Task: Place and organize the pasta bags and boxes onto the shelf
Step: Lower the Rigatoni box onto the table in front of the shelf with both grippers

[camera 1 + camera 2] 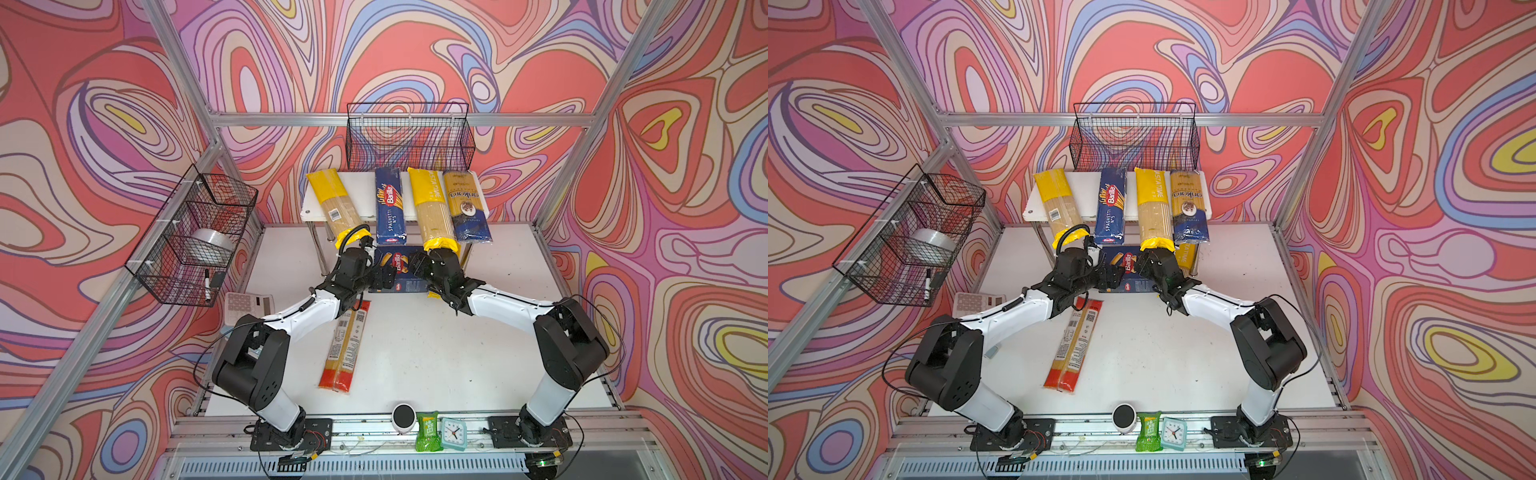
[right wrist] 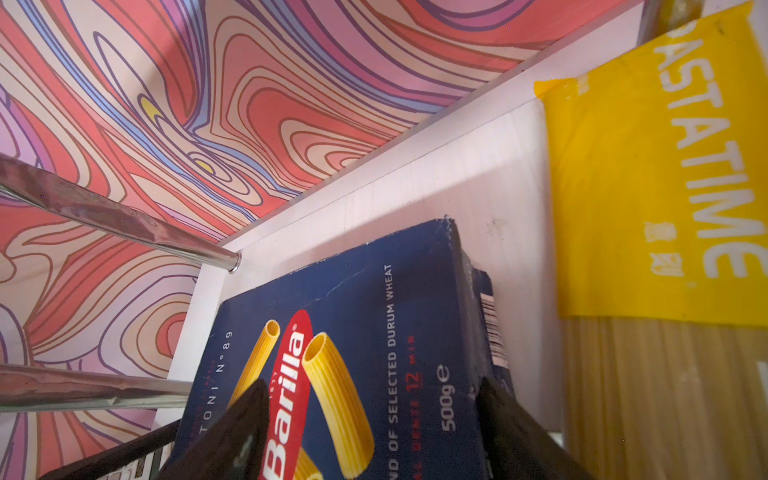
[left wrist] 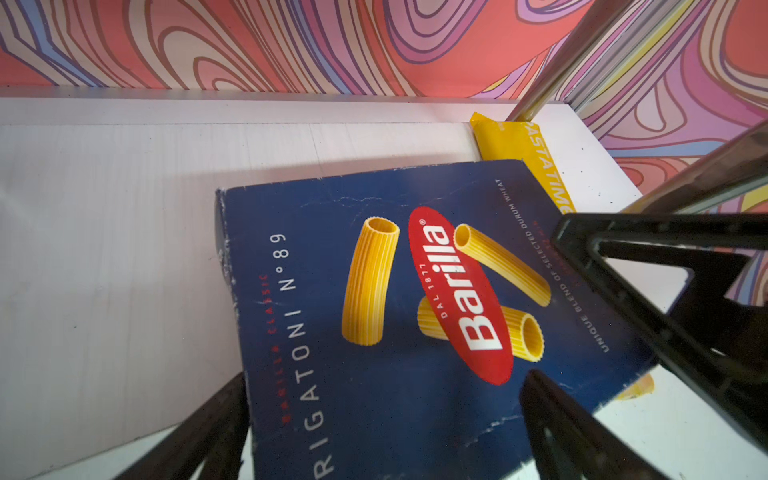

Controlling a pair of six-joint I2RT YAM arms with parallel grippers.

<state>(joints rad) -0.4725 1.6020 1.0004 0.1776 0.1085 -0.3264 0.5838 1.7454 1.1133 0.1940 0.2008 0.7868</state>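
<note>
Left gripper [image 3: 386, 376], jaws spread wide, hangs over the rigatoni box [image 1: 400, 272], which lies flat and face-up on the lower tier of the shelf [image 1: 362, 199]. Right gripper [image 2: 372, 381], jaws also apart, reaches over it from the opposite side; contact unclear.

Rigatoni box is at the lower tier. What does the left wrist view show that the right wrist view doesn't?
Left wrist only: the RIGATONI name readable on the rigatoni box, and a wide bare stretch of lower board beside it. Right wrist only: the box's barcode end and the strip of board separating it from the yellow-ended bag. Both: the Barilla logo, that bag, a chrome leg.
</note>
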